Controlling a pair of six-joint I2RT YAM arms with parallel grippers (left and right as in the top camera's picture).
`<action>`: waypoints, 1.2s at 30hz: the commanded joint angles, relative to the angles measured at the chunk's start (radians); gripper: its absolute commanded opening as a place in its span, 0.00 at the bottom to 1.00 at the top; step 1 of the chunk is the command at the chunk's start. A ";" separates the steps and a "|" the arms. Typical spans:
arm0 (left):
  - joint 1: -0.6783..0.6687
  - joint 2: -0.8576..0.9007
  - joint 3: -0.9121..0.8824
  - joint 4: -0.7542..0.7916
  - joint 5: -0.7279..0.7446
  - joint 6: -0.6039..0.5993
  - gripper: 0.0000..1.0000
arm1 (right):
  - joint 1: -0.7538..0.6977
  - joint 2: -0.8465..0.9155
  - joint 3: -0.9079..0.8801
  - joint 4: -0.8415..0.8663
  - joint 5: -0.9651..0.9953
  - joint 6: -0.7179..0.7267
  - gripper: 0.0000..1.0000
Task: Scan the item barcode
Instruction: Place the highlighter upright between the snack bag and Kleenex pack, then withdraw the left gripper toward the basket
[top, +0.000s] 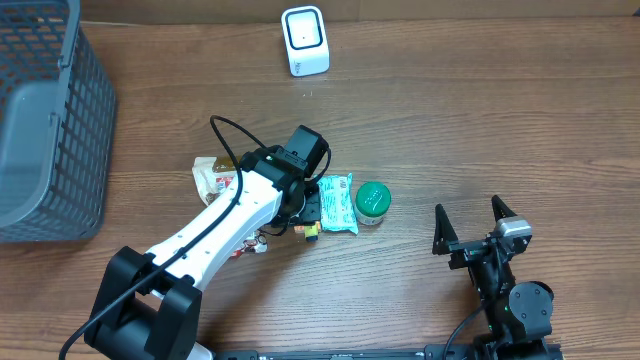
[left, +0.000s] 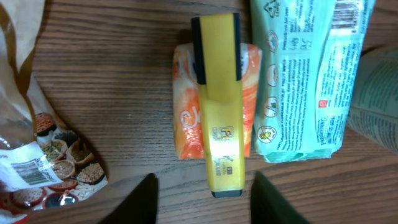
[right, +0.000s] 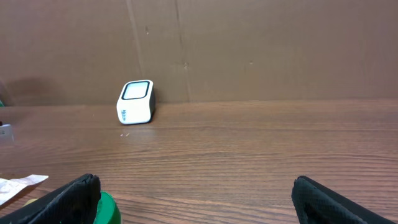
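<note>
The white barcode scanner (top: 304, 40) stands at the far edge of the table, also visible in the right wrist view as the scanner (right: 135, 102). Mid-table lie a yellow highlighter (left: 219, 106) on top of an orange packet (left: 186, 118), a mint-green pack (left: 305, 81) and a printed snack bag (left: 37, 162). My left gripper (left: 204, 198) hovers just short of the highlighter's near end. Its jaws are apart and nothing is between them. My right gripper (top: 467, 215) stands open and empty at the front right.
A green-lidded jar (top: 373, 200) sits right of the mint pack (top: 337, 203), close to my right gripper's left finger (right: 74, 199). A grey mesh basket (top: 50, 120) occupies the far left. A brown wall backs the table.
</note>
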 joint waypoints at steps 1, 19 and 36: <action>-0.024 0.005 -0.016 0.008 0.021 0.000 0.29 | -0.006 -0.010 -0.011 0.006 0.006 0.008 1.00; 0.074 -0.150 0.020 0.026 0.086 0.068 0.07 | -0.006 -0.010 -0.011 0.006 0.005 0.008 1.00; 0.564 -0.288 0.127 -0.081 0.037 0.184 0.25 | -0.006 -0.010 -0.011 0.006 0.005 0.008 1.00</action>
